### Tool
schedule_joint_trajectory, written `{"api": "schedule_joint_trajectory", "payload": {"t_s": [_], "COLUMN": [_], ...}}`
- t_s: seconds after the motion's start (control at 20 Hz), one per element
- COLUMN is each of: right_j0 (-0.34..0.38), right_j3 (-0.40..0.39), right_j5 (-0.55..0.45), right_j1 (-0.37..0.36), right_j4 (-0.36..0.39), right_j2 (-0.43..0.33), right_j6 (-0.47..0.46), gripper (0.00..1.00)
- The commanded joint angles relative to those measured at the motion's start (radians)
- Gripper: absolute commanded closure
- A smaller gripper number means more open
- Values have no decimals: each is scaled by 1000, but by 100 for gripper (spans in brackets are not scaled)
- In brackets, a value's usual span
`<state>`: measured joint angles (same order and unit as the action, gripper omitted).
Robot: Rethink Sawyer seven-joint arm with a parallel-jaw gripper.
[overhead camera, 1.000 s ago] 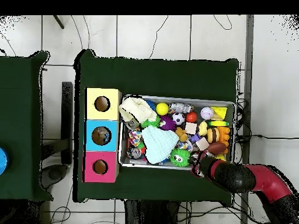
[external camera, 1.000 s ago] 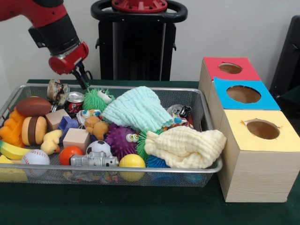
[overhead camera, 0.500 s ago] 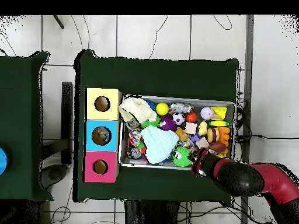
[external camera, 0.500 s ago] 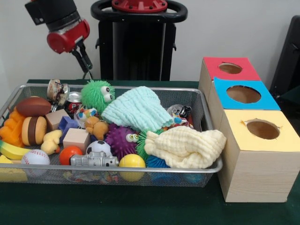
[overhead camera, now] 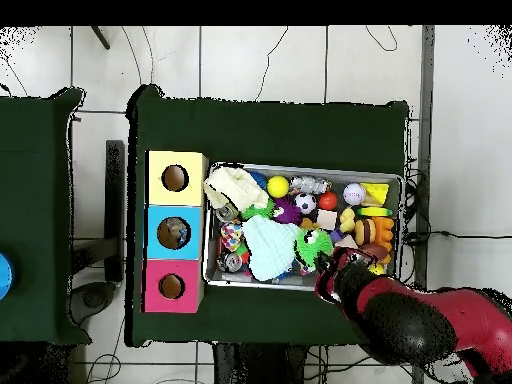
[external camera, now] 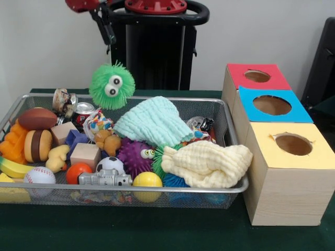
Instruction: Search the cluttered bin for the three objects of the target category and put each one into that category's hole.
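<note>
Item in hand: a green fuzzy ball (external camera: 111, 86) with two goggle eyes, hanging in the air above the far left part of the wire bin (external camera: 172, 189), clear of the clutter and touching nothing in it. The claw (external camera: 107, 31) is showing at the top edge directly above the toy, its fingers looking pressed together; the link between them is too thin to make out, so the judgement is that it is pinching one of the ball's hairs. Step in hand: the carrying stage, with the toy out of the bin but not yet moving over any hole. Destination: three boxes standing just beside the bin's other end, topped red (external camera: 246, 83), blue (external camera: 301, 112) and yellow (external camera: 324, 157), each with a round hole; nothing is marking which one belongs to fuzzy toys. Next move: it is calling for a sideways carry across the whole bin, high enough to clear the mint cloth (external camera: 154, 123) and the cream cloth (external camera: 207, 164), then a steady drop, since a toy dangling from a hair is likely to swing. Similar items waiting: a purple fuzzy ball (external camera: 133, 154) lying mid-bin. Writing: none readable; the red drinks can (external camera: 81, 112) is showing no legible label.
</note>
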<state>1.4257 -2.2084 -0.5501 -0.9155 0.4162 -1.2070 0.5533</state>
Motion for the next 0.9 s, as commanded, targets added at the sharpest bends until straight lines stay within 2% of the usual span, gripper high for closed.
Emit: {"api": "schedule_joint_trajectory", "payload": {"t_s": [0.05,0.25,0.4,0.55,0.65,0.9], "right_j0": [8,9,15,16,4,-29], "right_j3": [-133,-173,-195,-200,-184,-158], "right_j5": [107,158,176,185,171,138], "right_j1": [-223,-288,-353,-385,-401,-387], "right_j4": [-156,-227,-297,-338,-346,-332], "right_j2": [-148,-172,-220,-238,-211,-127], "right_j6": [310,319,339,338,313,249], "gripper": [100,100,100,100,100,100]}}
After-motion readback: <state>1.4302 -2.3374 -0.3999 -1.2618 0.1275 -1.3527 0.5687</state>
